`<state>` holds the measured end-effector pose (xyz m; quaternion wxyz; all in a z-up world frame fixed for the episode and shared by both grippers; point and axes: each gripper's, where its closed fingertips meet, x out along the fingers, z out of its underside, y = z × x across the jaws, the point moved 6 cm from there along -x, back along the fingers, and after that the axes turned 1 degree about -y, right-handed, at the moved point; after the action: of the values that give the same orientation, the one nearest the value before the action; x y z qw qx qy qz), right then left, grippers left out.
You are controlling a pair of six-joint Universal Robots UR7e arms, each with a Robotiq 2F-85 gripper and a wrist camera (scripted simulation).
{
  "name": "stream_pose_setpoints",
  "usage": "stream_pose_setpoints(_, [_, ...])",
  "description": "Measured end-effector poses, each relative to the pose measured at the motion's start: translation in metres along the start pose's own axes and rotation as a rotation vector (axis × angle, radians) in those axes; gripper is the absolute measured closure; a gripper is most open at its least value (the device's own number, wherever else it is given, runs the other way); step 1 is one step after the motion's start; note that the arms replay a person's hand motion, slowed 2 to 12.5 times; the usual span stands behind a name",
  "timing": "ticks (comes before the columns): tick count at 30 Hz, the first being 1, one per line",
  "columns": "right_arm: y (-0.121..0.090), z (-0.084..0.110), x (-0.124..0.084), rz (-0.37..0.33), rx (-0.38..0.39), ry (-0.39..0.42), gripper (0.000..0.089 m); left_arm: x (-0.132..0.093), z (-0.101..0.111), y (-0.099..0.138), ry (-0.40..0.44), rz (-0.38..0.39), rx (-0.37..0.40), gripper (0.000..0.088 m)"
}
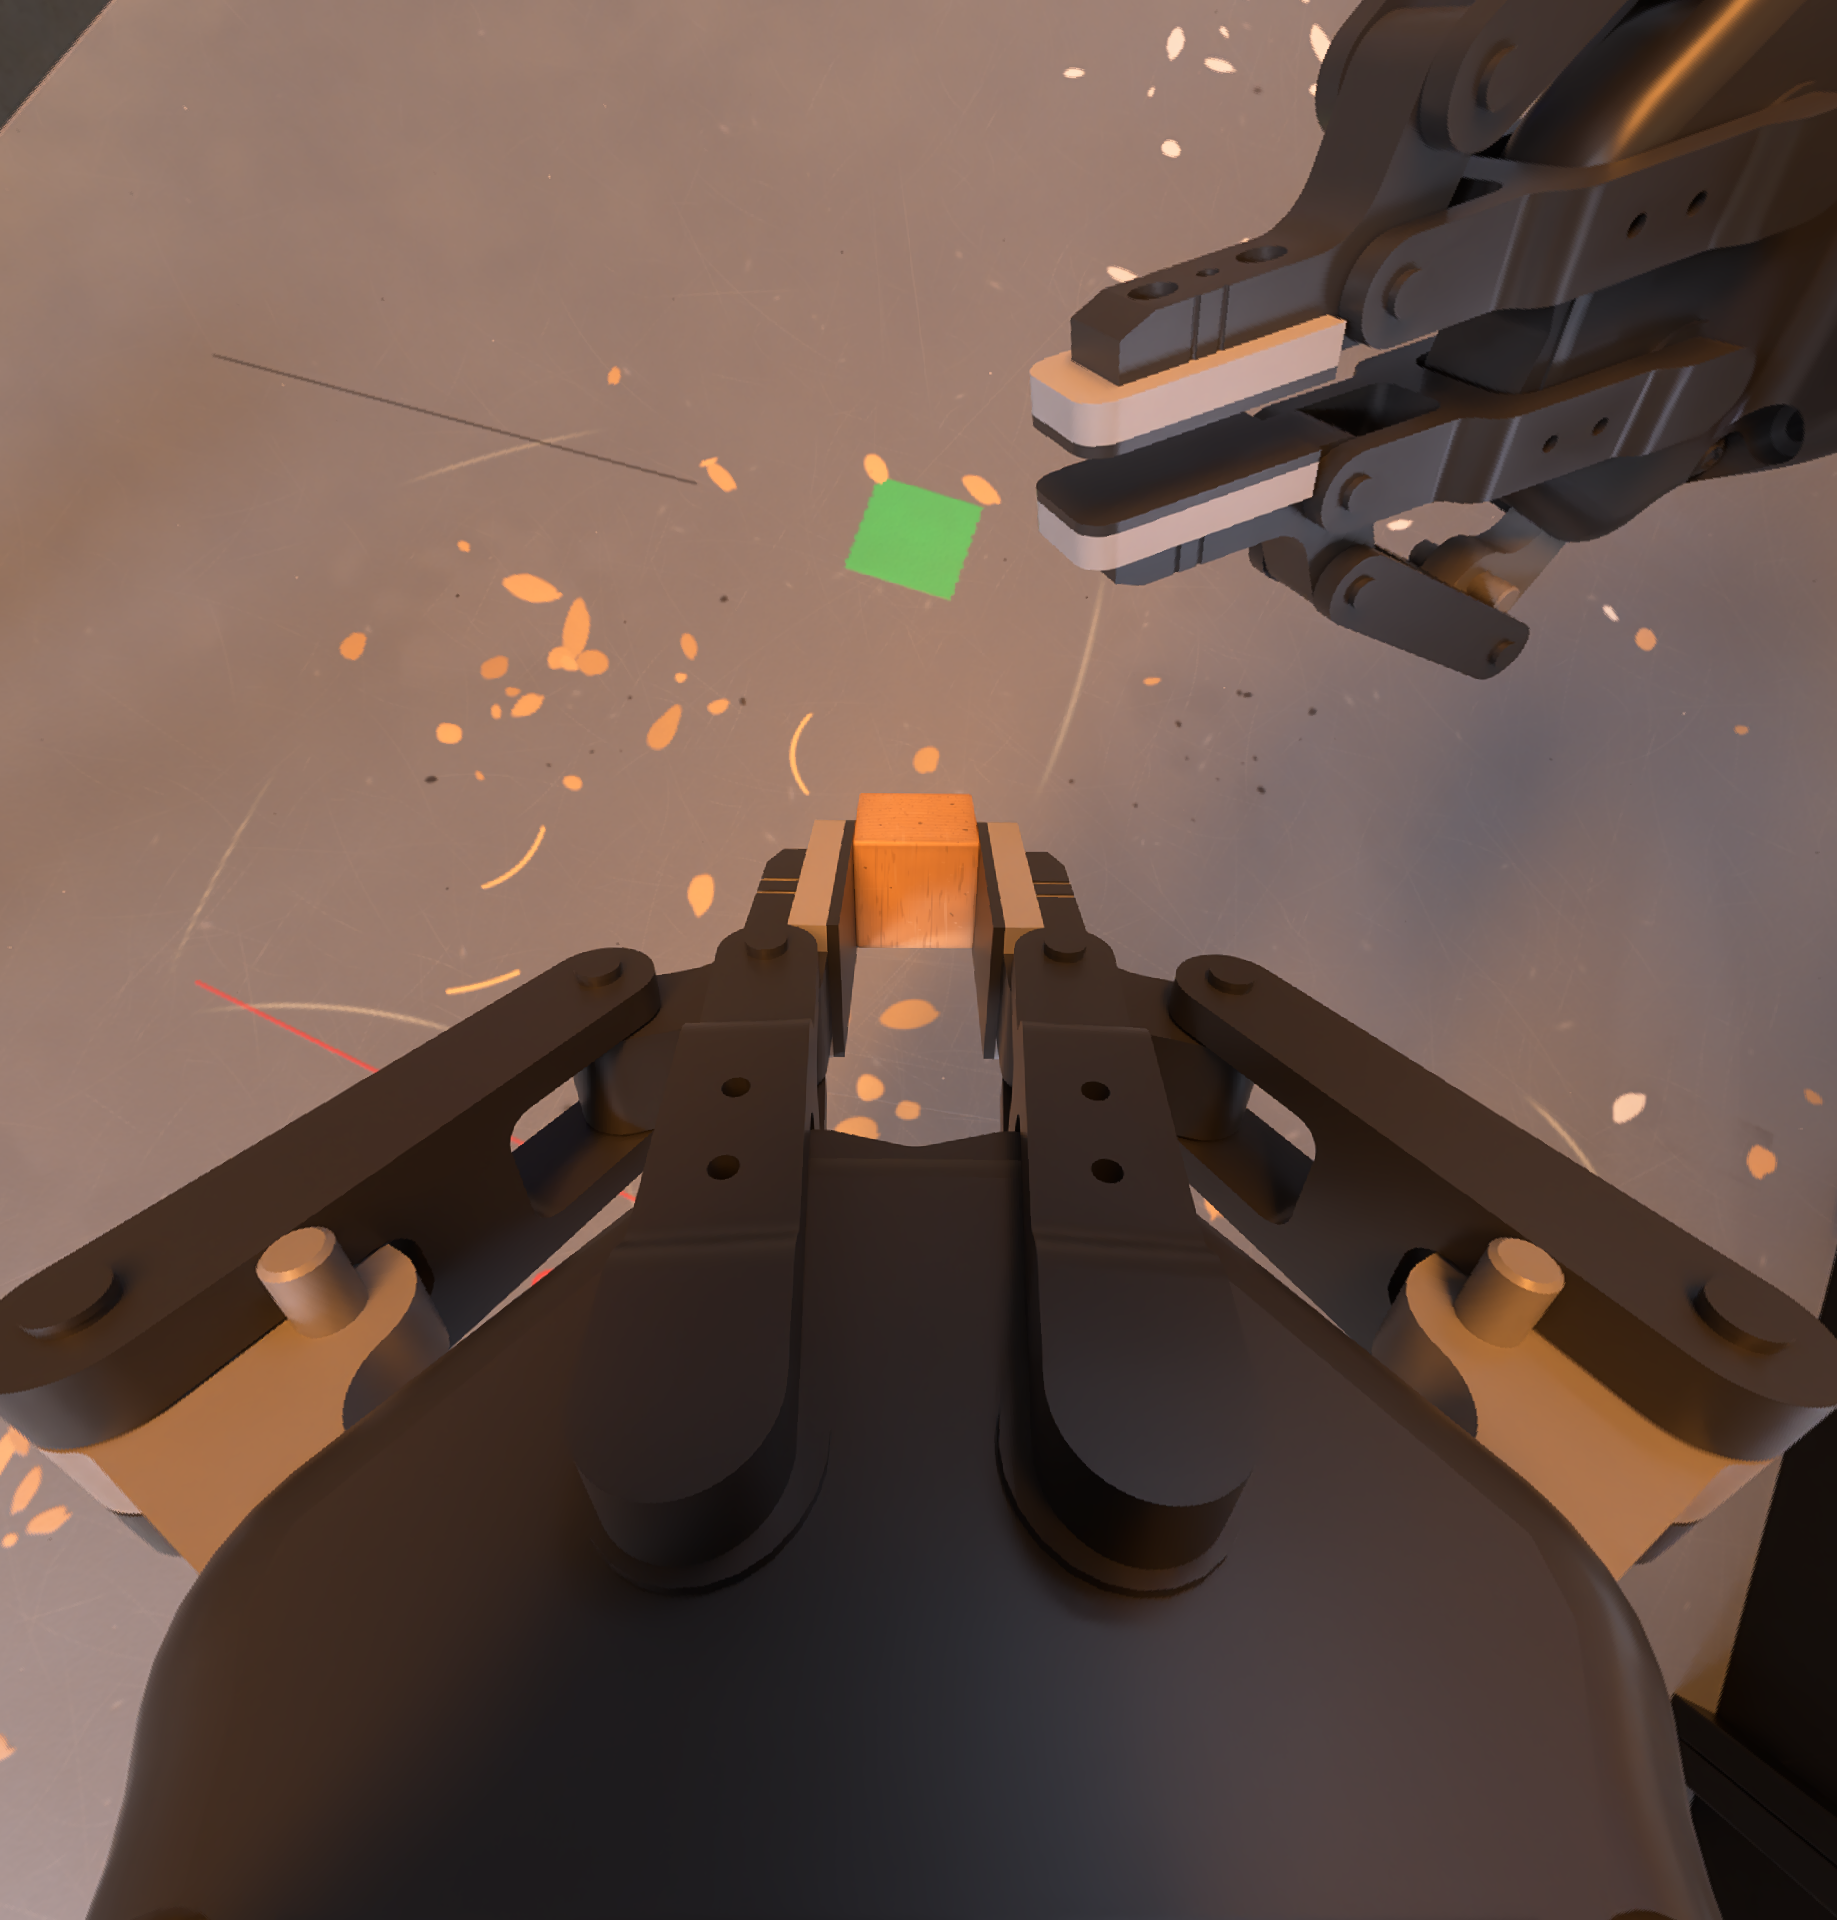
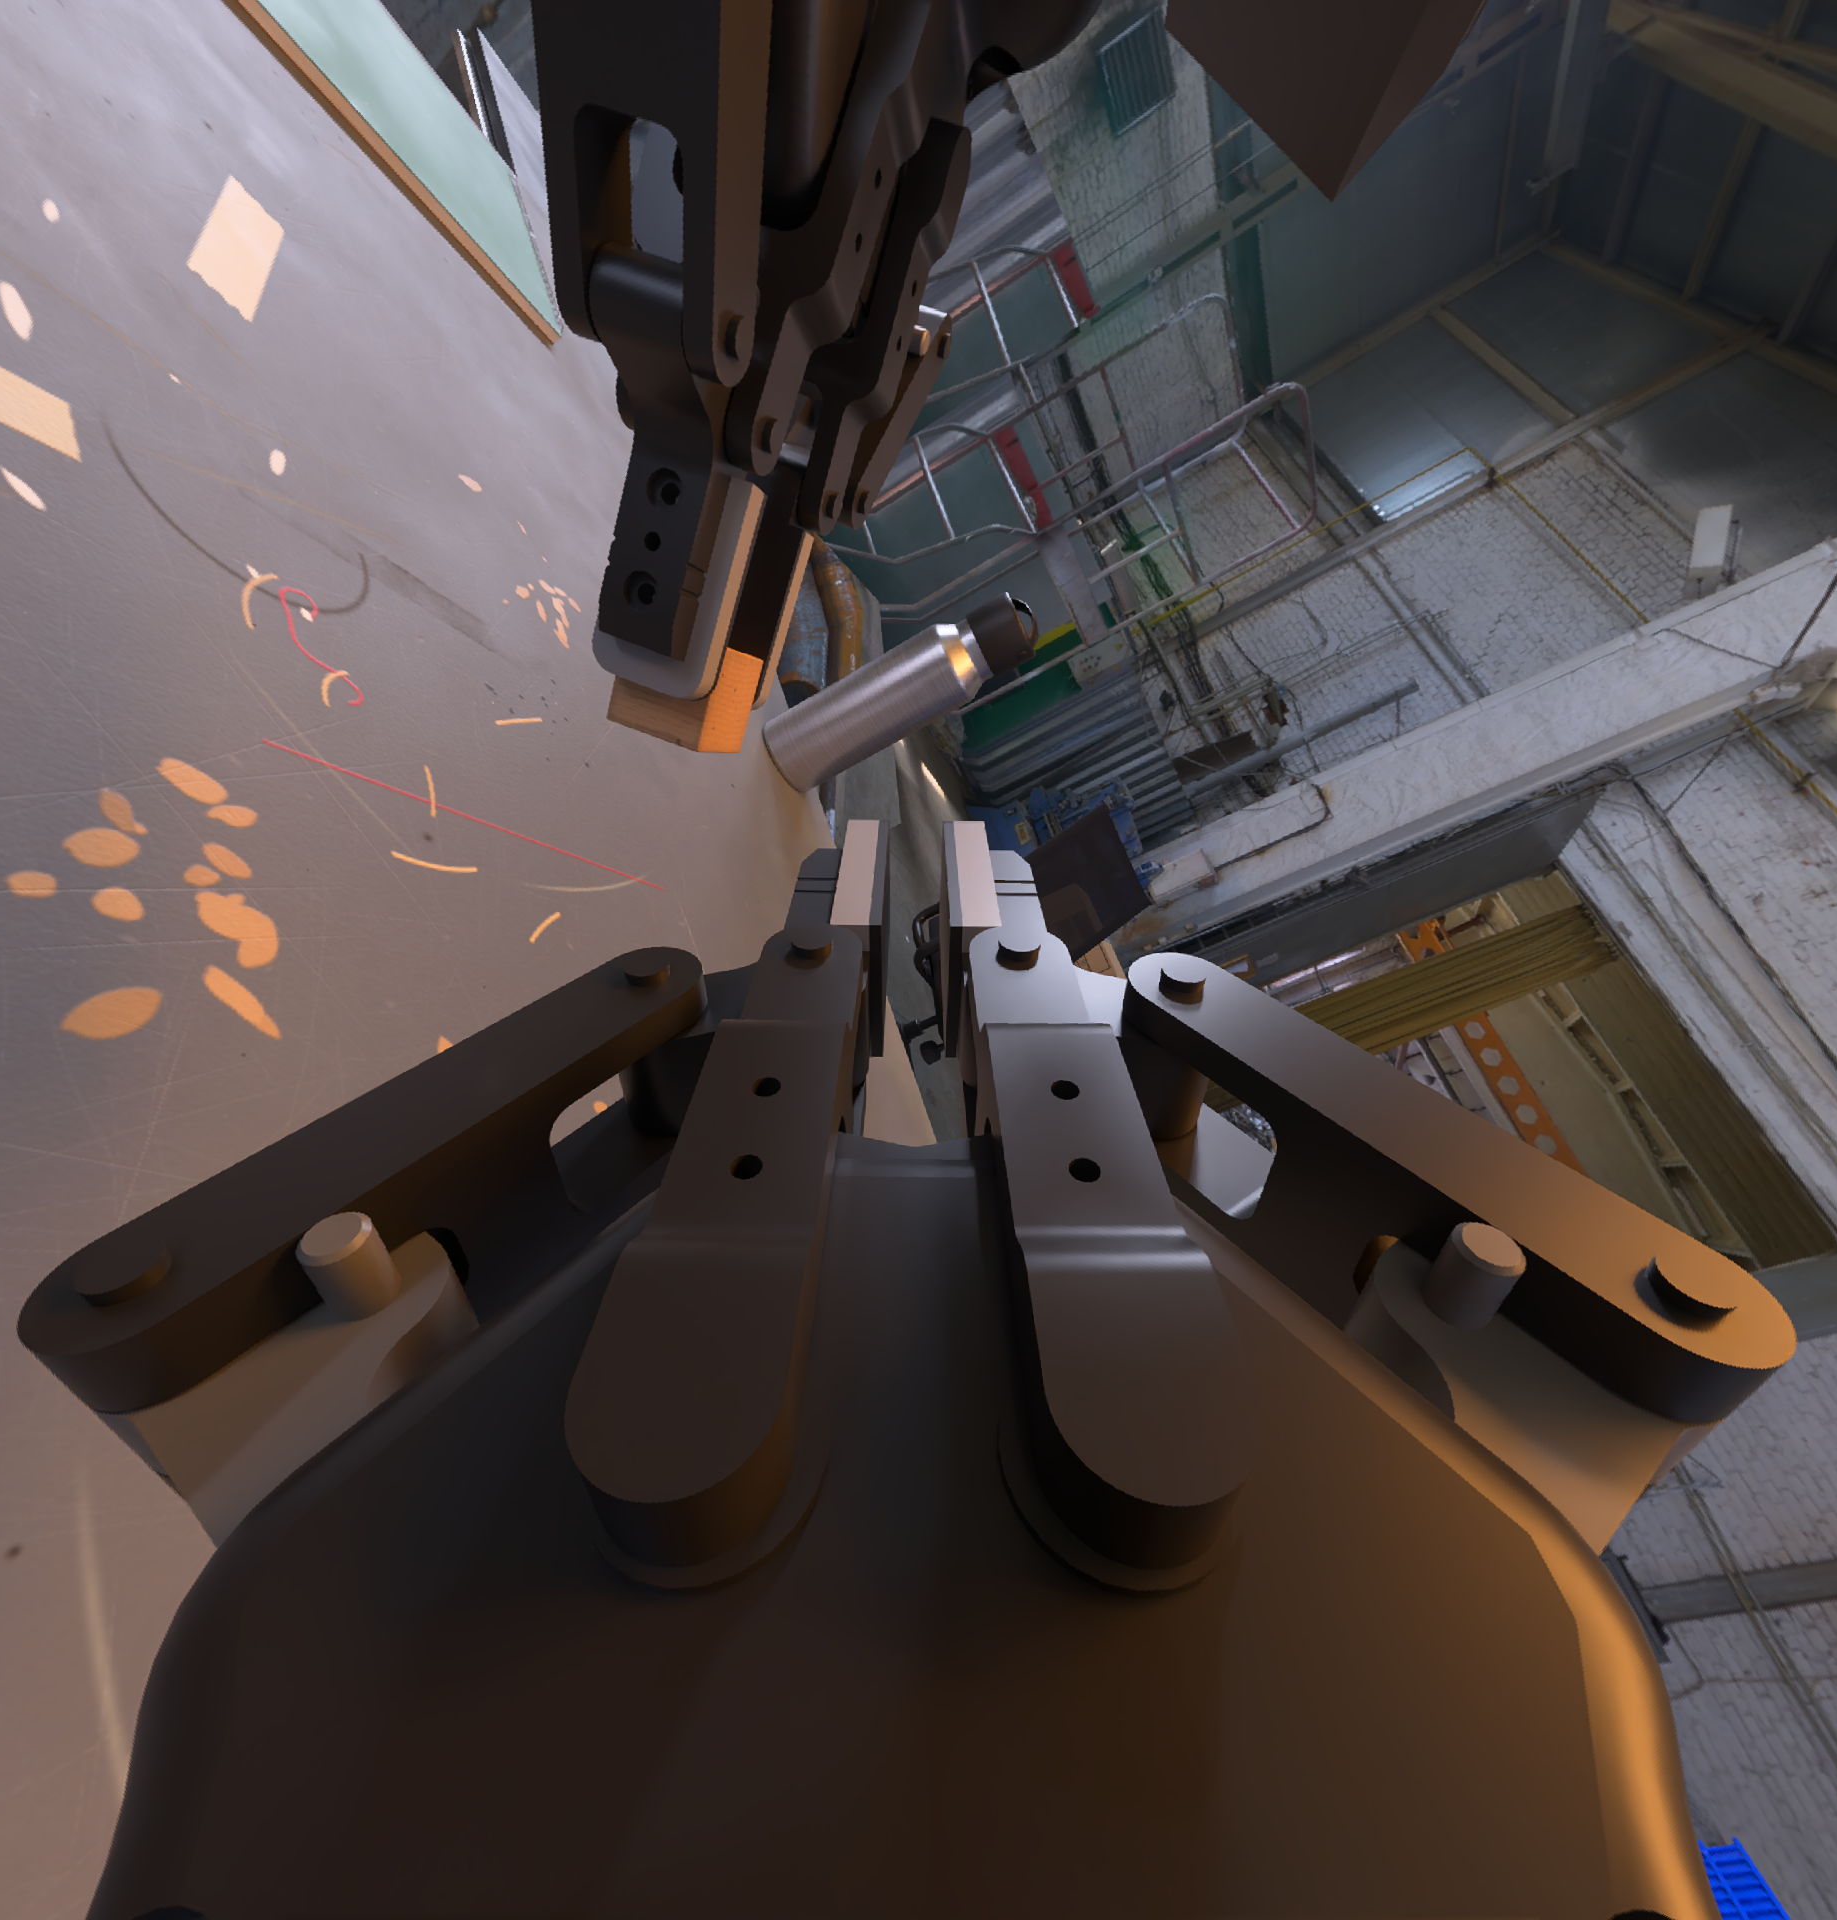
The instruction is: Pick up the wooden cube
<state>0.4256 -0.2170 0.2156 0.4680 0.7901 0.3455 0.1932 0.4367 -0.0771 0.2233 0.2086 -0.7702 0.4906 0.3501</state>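
The wooden cube is a small light-brown block gripped between the pads of my left gripper, which is shut on it. In the right wrist view the left gripper comes down from the top with the cube at its fingertips, held up clear of the table. My right gripper is empty, with a narrow gap between its pads. In the left wrist view it hovers beyond and to the right of the cube.
A flat green square lies on the scratched grey table beyond the cube. A metal cylinder with a dark cap stands on the table well beyond the cube in the right wrist view. A green-topped board lies at the table's far edge.
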Motion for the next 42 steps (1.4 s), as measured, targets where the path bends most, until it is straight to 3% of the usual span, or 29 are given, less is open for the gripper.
stream_pose_setpoints(42, [-0.0064,-0.0021,0.0007,-0.021,-0.080,-0.002,0.0808,-0.0008,0.0042,0.0023,-0.048,0.013,-0.014,0.0683])
